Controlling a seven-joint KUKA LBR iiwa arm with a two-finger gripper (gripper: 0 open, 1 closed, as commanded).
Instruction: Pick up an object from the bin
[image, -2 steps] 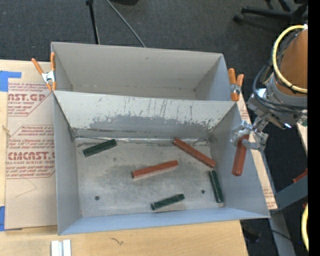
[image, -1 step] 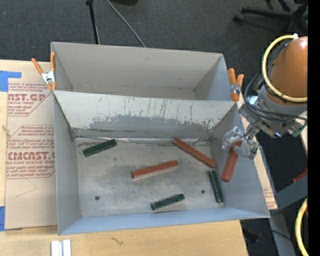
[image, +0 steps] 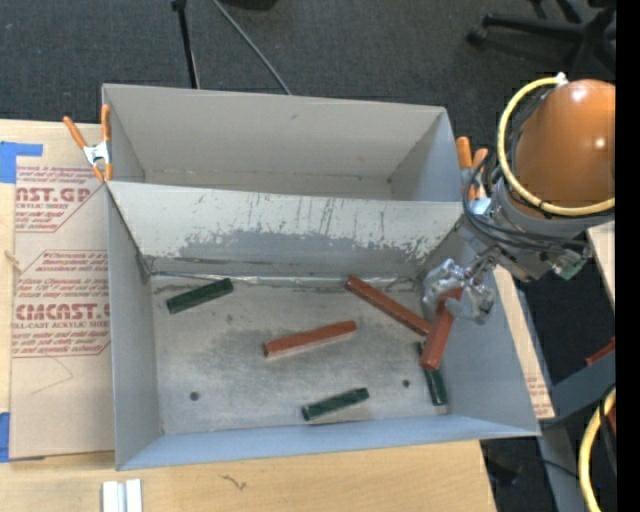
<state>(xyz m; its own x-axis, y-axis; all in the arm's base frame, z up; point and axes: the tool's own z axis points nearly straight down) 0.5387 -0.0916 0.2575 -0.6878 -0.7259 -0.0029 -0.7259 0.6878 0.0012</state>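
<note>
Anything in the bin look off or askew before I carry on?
Nothing looks spilled or broken. One oddity: by the right wall a red stick slants down from the hand, touching a longer red stick and ending at a short green stick. Whether the hand actually grips it, I cannot tell.

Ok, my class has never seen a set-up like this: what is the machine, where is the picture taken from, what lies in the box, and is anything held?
One camera looks down on a grey metal bin from above. The machine is a robot arm with an orange cover, reaching in from the right; the gripper at its tip is its hand. Loose sticks lie in the bin: reddish, like the middle stick, and dark green, like the left stick. The gripper is at the upper end of a reddish stick by the right wall; whether it holds it cannot be told.
</note>
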